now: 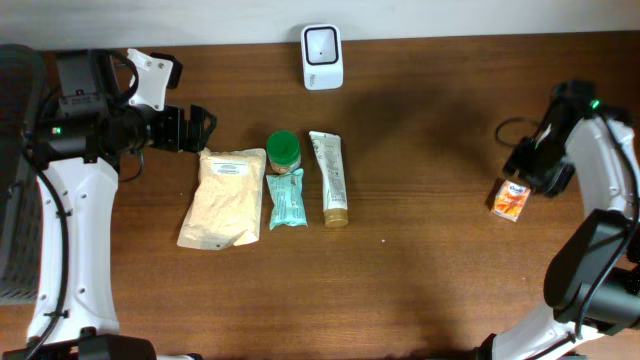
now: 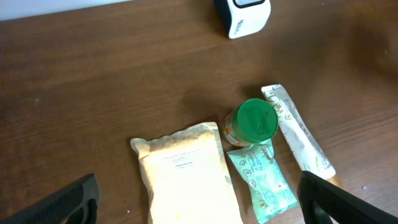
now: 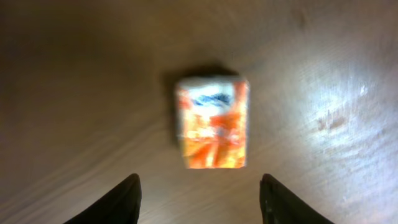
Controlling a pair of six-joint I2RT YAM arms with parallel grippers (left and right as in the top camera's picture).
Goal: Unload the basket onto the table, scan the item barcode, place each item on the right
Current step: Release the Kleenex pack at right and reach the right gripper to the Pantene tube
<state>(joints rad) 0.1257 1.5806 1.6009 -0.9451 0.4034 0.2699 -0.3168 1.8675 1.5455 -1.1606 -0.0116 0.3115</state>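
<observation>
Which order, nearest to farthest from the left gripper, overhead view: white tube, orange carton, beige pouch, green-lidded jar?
1. Beige pouch, just below the left gripper.
2. Green-lidded jar, right of pouch.
3. White tube, further right.
4. Orange carton, far right.

A dark brown wood-grain table meets a pale wall along its far edge.

Table: dark brown, wood grain
Scanner: white, black window
Pouch: pale beige
Jar: green lid
Packet: mint green, white print
Tube: white, gold cap
Box: orange and white, blue mark
</observation>
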